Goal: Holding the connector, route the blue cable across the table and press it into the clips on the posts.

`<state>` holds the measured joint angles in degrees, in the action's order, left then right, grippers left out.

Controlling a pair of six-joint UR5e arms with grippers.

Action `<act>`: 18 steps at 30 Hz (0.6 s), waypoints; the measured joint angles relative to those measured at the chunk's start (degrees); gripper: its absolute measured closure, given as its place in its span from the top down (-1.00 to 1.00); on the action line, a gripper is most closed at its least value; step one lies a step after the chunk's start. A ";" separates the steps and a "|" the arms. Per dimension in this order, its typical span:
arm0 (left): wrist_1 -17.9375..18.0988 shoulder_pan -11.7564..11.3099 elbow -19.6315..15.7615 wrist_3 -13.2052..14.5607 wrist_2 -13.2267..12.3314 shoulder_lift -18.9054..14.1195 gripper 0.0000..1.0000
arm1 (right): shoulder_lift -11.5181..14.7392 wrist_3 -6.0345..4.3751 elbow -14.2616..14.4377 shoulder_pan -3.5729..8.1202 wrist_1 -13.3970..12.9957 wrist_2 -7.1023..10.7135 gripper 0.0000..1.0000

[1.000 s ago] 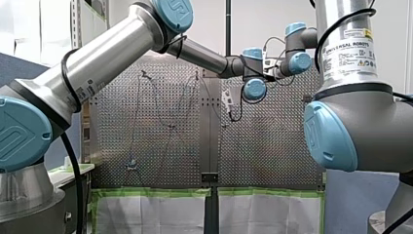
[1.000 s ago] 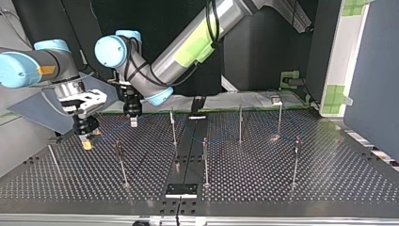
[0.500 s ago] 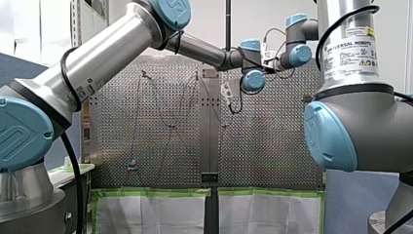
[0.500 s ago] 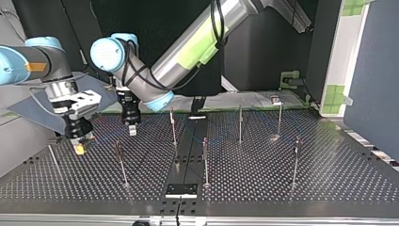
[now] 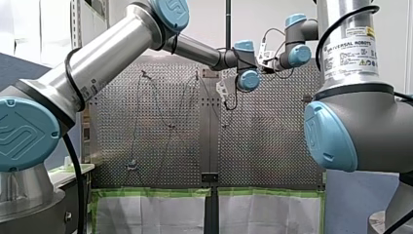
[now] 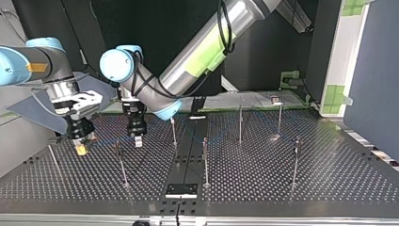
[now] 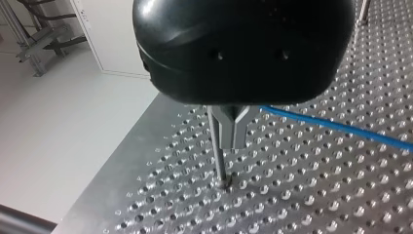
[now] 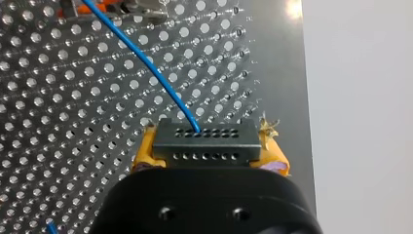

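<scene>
In the right wrist view my right gripper (image 8: 207,157) has its yellow pads (image 8: 146,152) shut on a dark connector (image 8: 204,134). The blue cable (image 8: 141,58) leaves the connector and runs over the perforated table. At the top view's left the same gripper (image 6: 82,149) hangs low over the table. My left gripper (image 6: 138,140), reached across beside it, is black, and its metal fingers (image 7: 234,129) are shut. The blue cable (image 7: 341,127) passes just behind those fingers, and whether it is pinched is hidden. A thin post (image 7: 219,163) stands right by the fingertips.
Several thin posts stand on the table, among them one near the left gripper (image 6: 121,162), one at the middle (image 6: 205,160) and one at the right (image 6: 296,157). A dark strip (image 6: 181,189) runs along the table's centre. The table edge (image 7: 126,146) lies beside the left gripper.
My left gripper has moved down and nearer in the top view, toward the near left post. My right gripper shifted slightly left and lower, still holding the connector.
</scene>
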<state>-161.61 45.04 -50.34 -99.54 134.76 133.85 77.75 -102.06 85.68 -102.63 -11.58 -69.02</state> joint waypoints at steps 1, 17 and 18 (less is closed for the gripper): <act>0.18 -0.19 0.00 0.15 -0.31 0.01 -0.97 | -0.06 0.00 0.00 0.06 -0.10 0.14 -1.00; 2.74 -3.55 0.00 1.57 -5.71 2.17 -0.97 | -1.09 -0.61 -0.25 1.09 -1.90 1.77 -1.00; 2.83 -3.66 0.00 1.59 -5.79 2.28 -0.97 | -1.17 -0.69 -0.35 1.18 -1.97 1.88 -1.00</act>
<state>-158.79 41.38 -50.34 -97.96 128.97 136.13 76.58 -102.75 85.33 -101.45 -13.55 -67.14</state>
